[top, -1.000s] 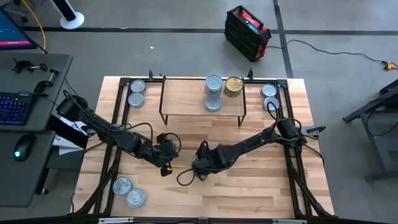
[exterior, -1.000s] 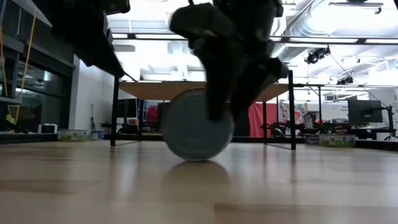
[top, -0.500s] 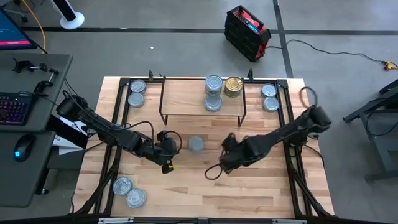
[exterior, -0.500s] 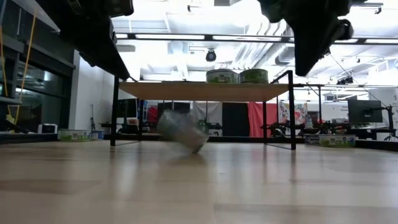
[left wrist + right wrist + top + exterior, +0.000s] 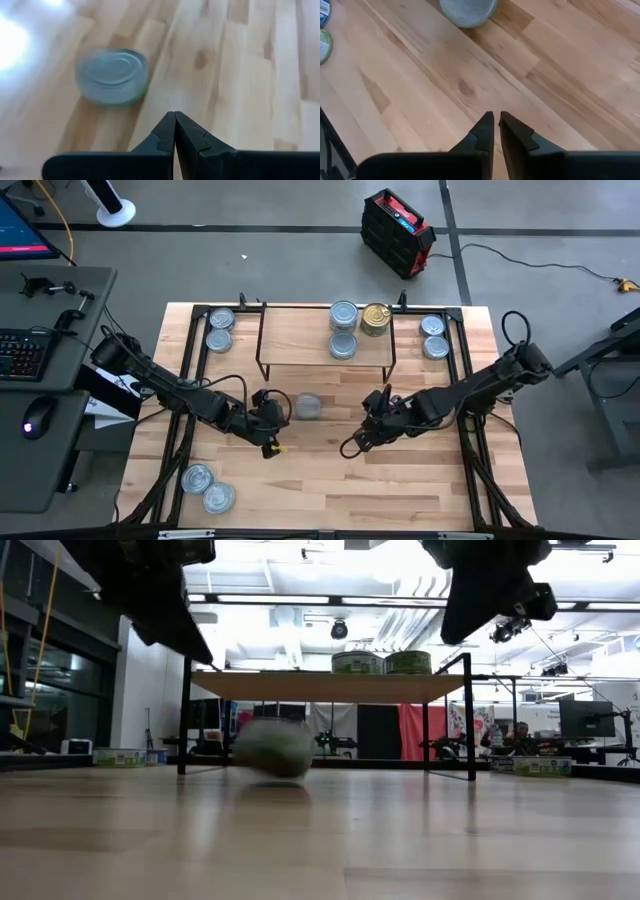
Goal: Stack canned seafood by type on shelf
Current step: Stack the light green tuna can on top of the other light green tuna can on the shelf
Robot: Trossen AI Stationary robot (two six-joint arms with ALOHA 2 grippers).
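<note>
**Operator:** Where is the loose tin, and what are both sets of fingers doing?

**Technician:** The loose tin (image 5: 308, 407) is on the bare desk (image 5: 330, 480) at frame centre in the high view, below the shelf (image 5: 325, 345), between the two arms. It shows blurred — it is in motion, rolling or spinning. The left gripper (image 5: 270, 415) sits just left of it, fingers pressed together and holding nothing. The right gripper (image 5: 375, 415) stands well apart to the right, fingers almost touching, likewise empty.

**Operator:** Handling characteristics?

**Technician:** By appearance: rigid metal, flat and round, smooth sides — likely slippery, and prone to roll if tipped on edge. Judged moderately heavy for its size and not fragile. Recommended hold: fingers spread across the diameter, closing on the side wall with the tin lying flat on its lid or base.

**Operator:** Surroundings and obstructions?

**Technician:** On the shelf, upper centre: two silver tins (image 5: 343, 330) and the gold tin (image 5: 376, 318). Further pairs lie at upper left (image 5: 220, 328), upper right (image 5: 433, 336) and lower left (image 5: 208, 487). The shelf's black wire legs (image 5: 390, 365) border the approach, and the left gripper crowds the tin on one side.
</note>
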